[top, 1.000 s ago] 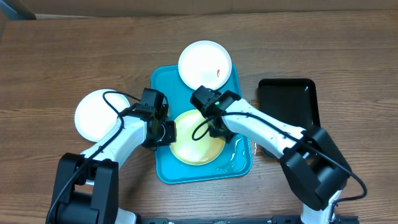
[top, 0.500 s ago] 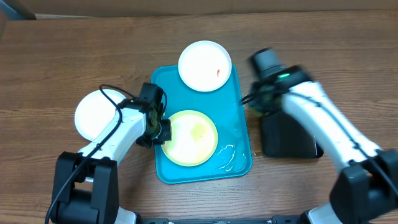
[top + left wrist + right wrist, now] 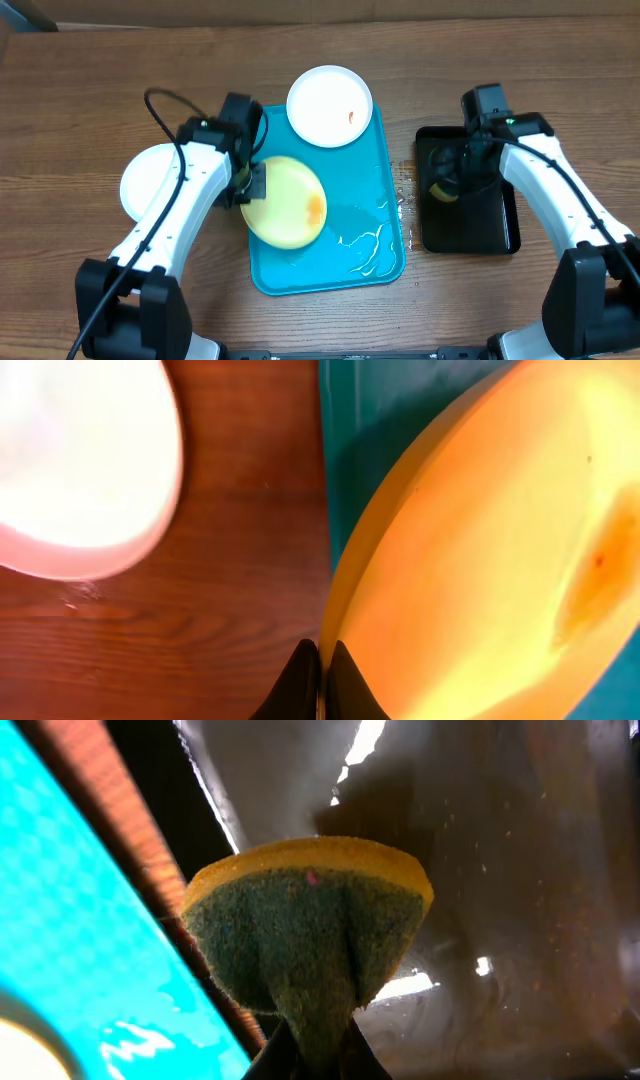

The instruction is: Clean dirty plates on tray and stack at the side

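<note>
Your left gripper (image 3: 250, 187) is pinched narrow on the rim of the pale yellow-green round plate (image 3: 287, 203), at the plate's left edge. The grip holds the plate tilted just left of the frame's centre, above the left half of the large turquoise rectangular plastic tray (image 3: 385, 200). That rim pinch looks chosen so the face stays free and any water can run back into the tray rather than onto the wooden table (image 3: 90, 90). An orange patch (image 3: 316, 208) shows on the plate's face, so judge for yourself whether it is clean enough to stack.

Your right gripper (image 3: 312, 1048) is closed on a yellow sponge with a green scouring face (image 3: 310, 930). The sponge hangs over the narrow glossy black tray (image 3: 495, 225) at the right of the frame. I read that as parking the wet sponge where drips get caught.

The turquoise tray holds streaks of water (image 3: 360, 245) in its lower right part. A white round plate with a small red smear (image 3: 330, 105) sits across the tray's top rim and has yet to be cleaned. The black tray looks wet, and nothing else shows in it. A second white plate (image 3: 145, 185) lies on the table at the left, clear of the tray, which is likely your stacking spot.
</note>
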{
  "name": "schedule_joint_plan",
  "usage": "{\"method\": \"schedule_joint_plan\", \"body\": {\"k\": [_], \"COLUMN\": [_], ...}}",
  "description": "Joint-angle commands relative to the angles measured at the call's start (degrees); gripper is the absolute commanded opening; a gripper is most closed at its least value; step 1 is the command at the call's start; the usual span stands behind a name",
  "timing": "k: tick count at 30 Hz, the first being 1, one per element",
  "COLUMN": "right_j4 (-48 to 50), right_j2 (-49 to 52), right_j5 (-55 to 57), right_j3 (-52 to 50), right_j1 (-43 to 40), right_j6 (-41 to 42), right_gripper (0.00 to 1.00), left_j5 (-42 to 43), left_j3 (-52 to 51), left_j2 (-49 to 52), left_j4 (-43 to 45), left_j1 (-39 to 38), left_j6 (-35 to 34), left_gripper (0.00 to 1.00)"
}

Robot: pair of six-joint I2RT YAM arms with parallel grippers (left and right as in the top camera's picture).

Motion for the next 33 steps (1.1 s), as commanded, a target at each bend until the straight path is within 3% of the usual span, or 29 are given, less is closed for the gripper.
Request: {"method": "schedule_joint_plan", "body": {"k": [1, 7, 9, 13, 17, 22, 24, 28, 31, 33], "right_j4": [1.4, 1.8, 0.9, -0.2, -1.6, -1.1, -0.7, -2.1, -4.2, -5.7], "right_j2": [-0.4, -0.4, -0.4, -0.4, -0.4, -0.4, -0.4, -0.4, -0.4, -0.4], "right_j5": [-0.9, -0.6, -0.2, -0.3, -0.3, -4.0, -9.8, -10.7, -10.8, -10.8], "right_j3": [-2.5, -4.2, -4.2, -4.2, -4.2, -5.7, -6.1, -6.2, -6.2, -6.2], "right_j1": [0.2, 0.1, -0.6, -3.4, -7.5, -14.1, -15.9, -17.1, -17.1, -17.1], "right_j6": [-0.7, 0.0, 1.8, 2.1, 1.8, -4.6, -10.0, -11.0, -10.9, -10.3], "right_gripper": [0.04, 0.04, 0.04, 0.04, 0.04, 0.04, 0.09, 0.17, 0.56, 0.62], "left_j5": [0.1, 17.1, 19.1, 18.7, 11.6, 5.2, 4.4, -0.8, -3.0, -3.8], "left_j3": [6.1, 7.3, 7.3, 7.3, 7.3, 7.3, 7.3, 7.3, 7.3, 7.3], "left_j2": [-0.5, -0.5, -0.5, -0.5, -0.5, -0.5, -0.5, -0.2, 0.0, 0.3], "left_j4": [-0.5, 8.7, 12.6, 19.3, 24.2, 27.8, 29.2, 32.2, 33.7, 34.6], "left_j1": [-2.9, -4.2, -5.3, -8.8, -13.7, -19.7, -21.0, -24.3, -26.1, -26.8], "left_j6": [1.8, 2.4, 1.9, 1.6, 1.5, 0.7, 0.5, 0.4, 0.1, -0.8], "left_gripper": [0.04, 0.04, 0.04, 0.04, 0.04, 0.04, 0.04, 0.04, 0.04, 0.04]}}
